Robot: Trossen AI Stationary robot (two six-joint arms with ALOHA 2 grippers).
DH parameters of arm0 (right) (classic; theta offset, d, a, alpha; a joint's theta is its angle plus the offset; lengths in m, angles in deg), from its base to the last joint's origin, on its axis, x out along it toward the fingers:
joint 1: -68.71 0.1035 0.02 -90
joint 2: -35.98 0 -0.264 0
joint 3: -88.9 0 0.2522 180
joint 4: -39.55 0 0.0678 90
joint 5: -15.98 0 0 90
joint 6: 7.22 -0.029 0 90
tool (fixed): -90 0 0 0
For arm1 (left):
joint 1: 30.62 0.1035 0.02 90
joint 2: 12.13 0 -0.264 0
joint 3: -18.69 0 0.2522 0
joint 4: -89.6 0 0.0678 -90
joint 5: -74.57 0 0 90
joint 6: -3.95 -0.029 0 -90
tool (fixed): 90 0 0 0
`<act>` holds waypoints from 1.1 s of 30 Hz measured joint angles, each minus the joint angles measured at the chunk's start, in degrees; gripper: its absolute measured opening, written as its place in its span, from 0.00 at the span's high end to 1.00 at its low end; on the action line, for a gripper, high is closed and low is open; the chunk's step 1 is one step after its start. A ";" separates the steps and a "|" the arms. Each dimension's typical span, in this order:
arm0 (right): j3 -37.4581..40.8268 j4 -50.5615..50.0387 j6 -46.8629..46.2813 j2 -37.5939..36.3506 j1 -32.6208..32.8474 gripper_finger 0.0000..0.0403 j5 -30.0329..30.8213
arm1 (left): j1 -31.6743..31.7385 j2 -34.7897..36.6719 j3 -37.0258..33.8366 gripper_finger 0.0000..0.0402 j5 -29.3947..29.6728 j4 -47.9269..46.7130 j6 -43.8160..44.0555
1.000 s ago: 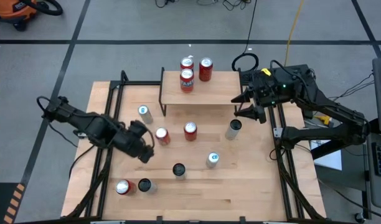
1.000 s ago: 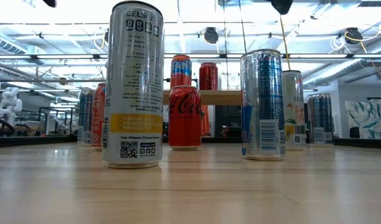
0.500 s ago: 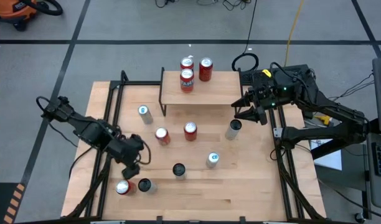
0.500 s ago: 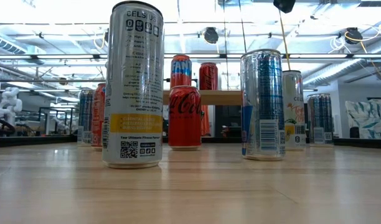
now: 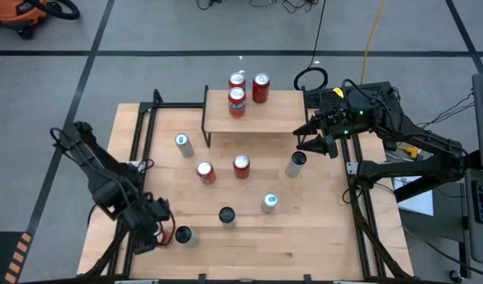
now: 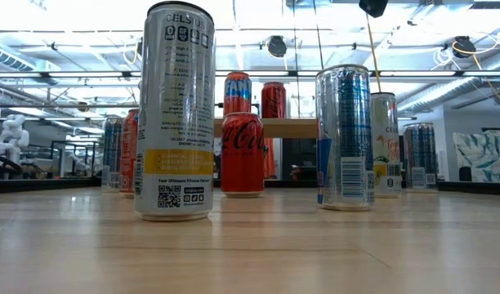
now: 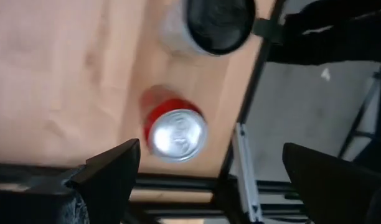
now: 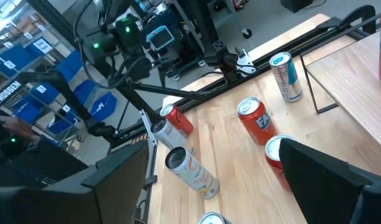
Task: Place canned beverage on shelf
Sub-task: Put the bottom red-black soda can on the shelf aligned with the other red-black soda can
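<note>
Left gripper: my fingers spread wide above the red can at the table's front-left corner, straddling for a top-down grasp; nothing held.
Right gripper: fingers spread, empty, waiting beside the shelf's right end.
Shelf: far centre, carrying 3 red cans; right half free.
</note>
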 joint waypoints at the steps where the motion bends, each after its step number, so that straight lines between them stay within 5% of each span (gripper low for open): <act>1: 0.00 -0.04 0.01 0.00 0.00 0.16 -0.02 | -0.82 0.00 -1.11 0.01 0.02 1.57 1.46; 9: 0.00 -0.77 0.18 0.00 0.00 0.16 -0.05 | -5.25 -0.26 -7.81 0.01 1.81 7.30 14.05; 33: 0.00 -1.45 0.59 0.02 0.02 0.16 0.00 | -6.17 -0.33 -20.48 0.01 5.01 13.17 18.64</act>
